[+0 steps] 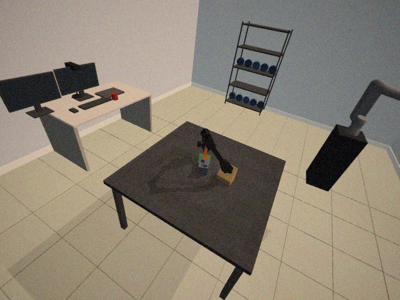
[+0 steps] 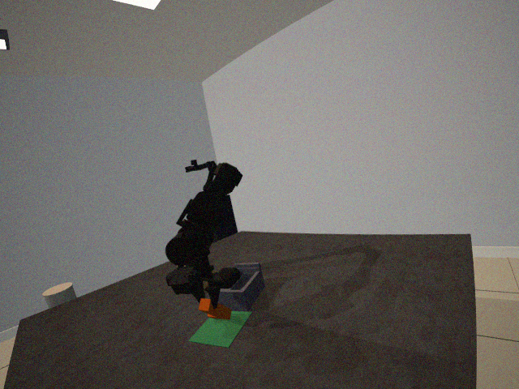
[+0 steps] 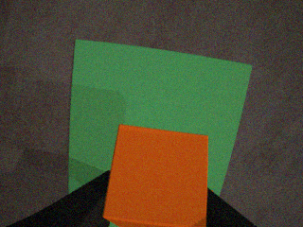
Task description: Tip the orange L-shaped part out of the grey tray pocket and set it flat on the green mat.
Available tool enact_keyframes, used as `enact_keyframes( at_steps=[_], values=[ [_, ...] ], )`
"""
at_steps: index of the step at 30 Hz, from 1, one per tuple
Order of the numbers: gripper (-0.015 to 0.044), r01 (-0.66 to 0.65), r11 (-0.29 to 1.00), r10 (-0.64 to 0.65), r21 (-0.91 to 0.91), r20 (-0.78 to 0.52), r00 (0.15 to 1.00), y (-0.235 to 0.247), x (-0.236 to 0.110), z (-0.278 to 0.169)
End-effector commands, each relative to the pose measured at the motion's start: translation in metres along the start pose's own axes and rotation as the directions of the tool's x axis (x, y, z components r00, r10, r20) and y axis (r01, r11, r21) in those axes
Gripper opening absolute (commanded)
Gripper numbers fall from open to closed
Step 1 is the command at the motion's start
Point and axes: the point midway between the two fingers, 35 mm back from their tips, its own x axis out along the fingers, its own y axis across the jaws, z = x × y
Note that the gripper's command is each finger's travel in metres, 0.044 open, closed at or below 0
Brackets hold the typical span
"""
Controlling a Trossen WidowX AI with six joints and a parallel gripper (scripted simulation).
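Placing step: gripper [image 2: 208, 297] clamped on orange part [image 2: 215, 309], low over mat [image 2: 217, 331] beside tray [image 2: 248, 284]; next, lowering flat, then opening, likely.

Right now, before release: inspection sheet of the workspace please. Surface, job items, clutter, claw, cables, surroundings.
Surface: dark table, with faint curved shadows on its top.
Job's things: orange L-shaped part out of the grey tray, held low over the near-tray edge of the green mat; whether it touches the mat cannot be told.
Clutter: nothing seen beyond the arm's tan base block.
Claw: claw shut on the orange part, pointing down.
Cables: nothing seen.
Surroundings: desk with two monitors, keyboard and red cup; shelf rack with blue items; second grey arm on a black pedestal; tiled floor.
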Motion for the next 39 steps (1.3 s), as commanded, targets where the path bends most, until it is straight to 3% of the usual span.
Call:
enact_keyframes(
  at_steps=[1,18,28,33,36,39],
  values=[
    [0.0,-0.004,1.0,0.004,0.006,-0.005,1.0,-0.001,0.003,0.0],
    [0.0,0.001,1.0,-0.001,0.003,-0.003,1.0,-0.001,0.002,0.0],
    [0.0262,0.001,1.0,-0.001,0.003,-0.003,1.0,-0.001,0.0,0.0],
    [0.0394,0.0,1.0,0.0,0.005,-0.001,1.0,0.001,-0.044,0.003],
    [0.04,-0.001,1.0,0.001,0.007,-0.002,1.0,-0.001,-0.081,0.001],
    [0.04,-0.001,1.0,0.001,0.007,-0.002,1.0,-0.001,-0.084,0.001]
  ],
)
